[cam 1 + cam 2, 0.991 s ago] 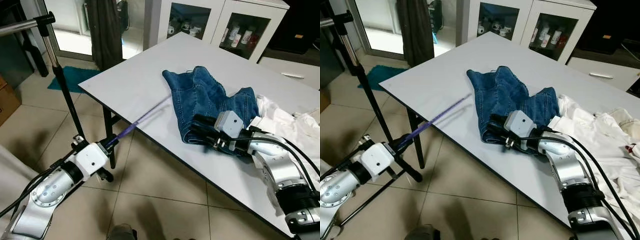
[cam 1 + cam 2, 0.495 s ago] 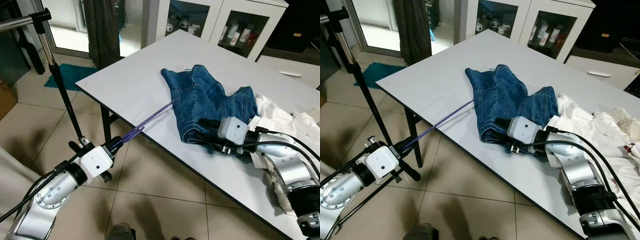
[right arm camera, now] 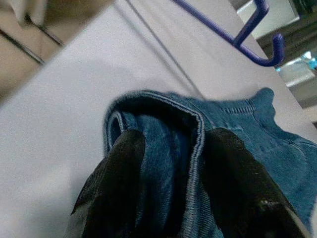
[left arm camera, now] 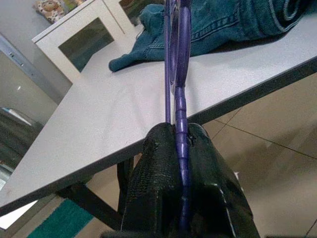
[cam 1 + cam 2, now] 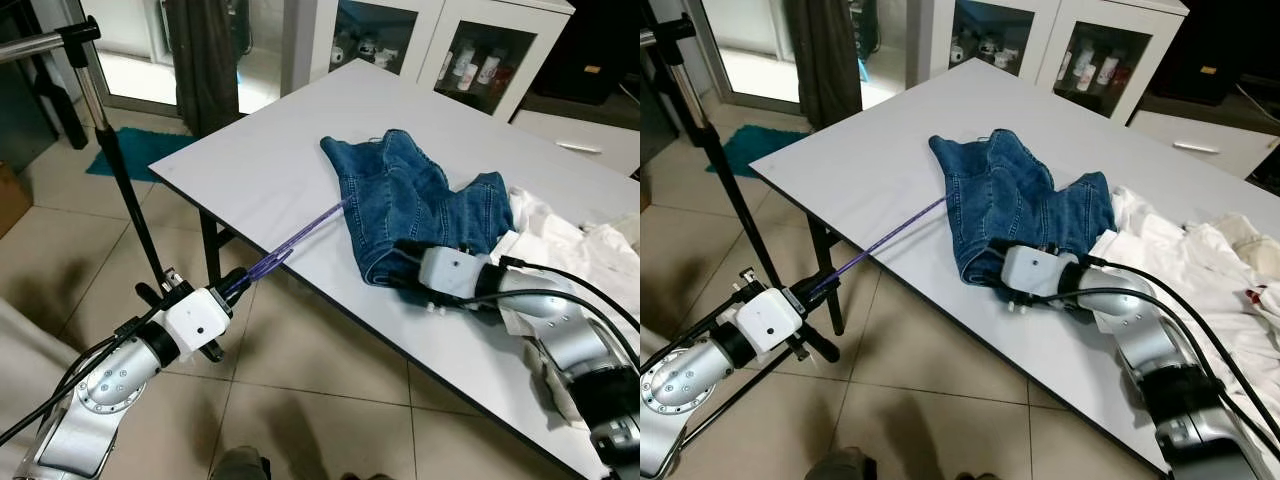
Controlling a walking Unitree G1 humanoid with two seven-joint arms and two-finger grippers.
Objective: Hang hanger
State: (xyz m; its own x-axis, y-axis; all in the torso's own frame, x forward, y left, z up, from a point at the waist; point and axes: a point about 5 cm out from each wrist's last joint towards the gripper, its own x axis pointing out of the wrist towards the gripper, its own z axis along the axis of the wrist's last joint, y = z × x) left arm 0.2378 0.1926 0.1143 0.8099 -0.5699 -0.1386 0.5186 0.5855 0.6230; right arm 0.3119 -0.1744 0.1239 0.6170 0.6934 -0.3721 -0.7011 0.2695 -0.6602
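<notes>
Down by the table's (image 5: 280, 170) near corner, the left claw (image 4: 179, 148) is clamped on one end of the purple hanger (image 5: 290, 245), whose thin bar runs from off the edge up across the white top to the heap of blue jeans (image 5: 410, 200). The right claw (image 3: 168, 148) lies on the table with its two black fingers (image 3: 119, 163) set either side of the jeans' folded hem, still open around the denim (the hanger's hook end shows just beyond that fold in the right wrist view). White clothes (image 5: 1200, 270) are piled beside the jeans. A black clothes-rail stand (image 5: 115, 150) rises from the tiled floor (image 5: 330, 370) near the left arm. Behind the table, a glass-door cabinet (image 5: 1080, 50) holds bottles and small jars.
</notes>
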